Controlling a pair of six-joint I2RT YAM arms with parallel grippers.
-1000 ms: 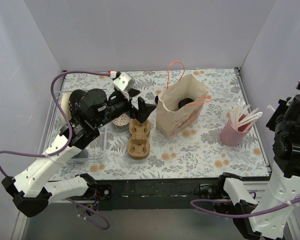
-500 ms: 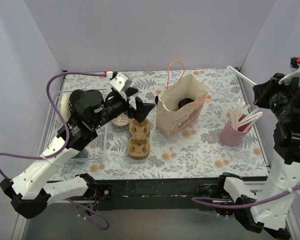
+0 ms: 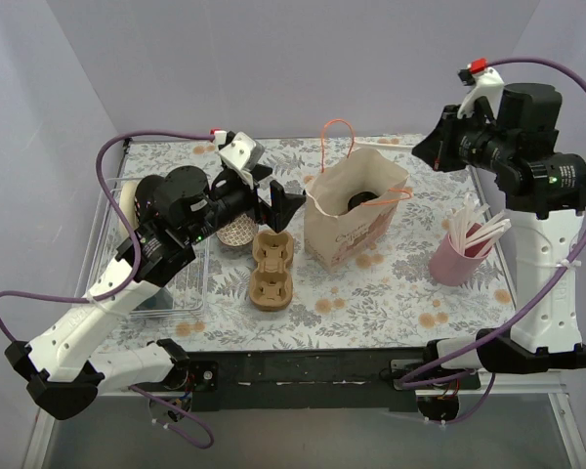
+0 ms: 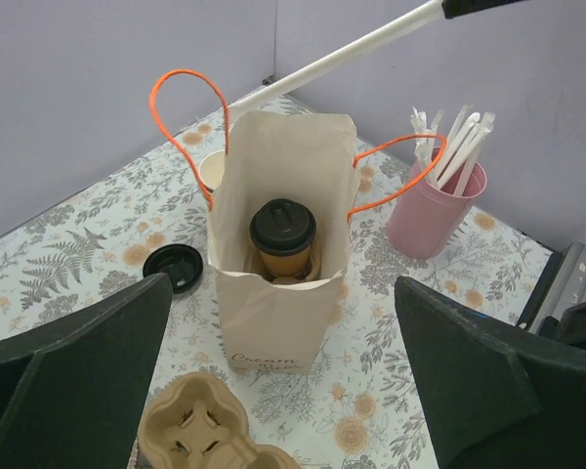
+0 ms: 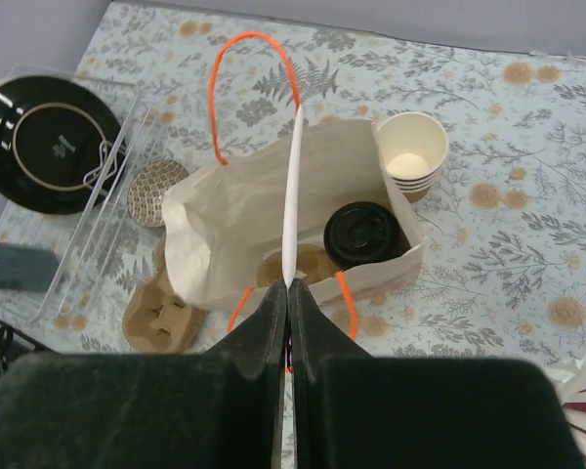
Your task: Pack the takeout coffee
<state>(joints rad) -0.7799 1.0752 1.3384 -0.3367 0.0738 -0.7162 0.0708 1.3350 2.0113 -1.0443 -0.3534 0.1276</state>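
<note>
One takeout coffee (image 4: 282, 234) stands upright inside the paper bag (image 3: 344, 234), brown cup with its black lid on, at the middle of the top view. The bag is open at the top, its orange handles up, on the floral desk (image 3: 391, 303).

Left pincer (image 3: 272, 195) hovers left of the bag with its fingers spread wide and nothing between them; its wrist view looks down into the bag at the cup.

Right pincer (image 5: 288, 288), at the upper right of the top view, is clamped on a white straw (image 5: 293, 186). In its wrist view the straw runs up the frame across the bag's mouth, left of the lid. The tip does not reach inside the bag.

A brown pulp carrier (image 3: 271, 272) lies just left of the bag's base. A stack of lidless cups (image 5: 413, 153) stands close against the bag's far side, and a loose black lid (image 4: 173, 266) lies near it. A pink holder of straws (image 3: 456, 256) stands well right of the bag.
</note>
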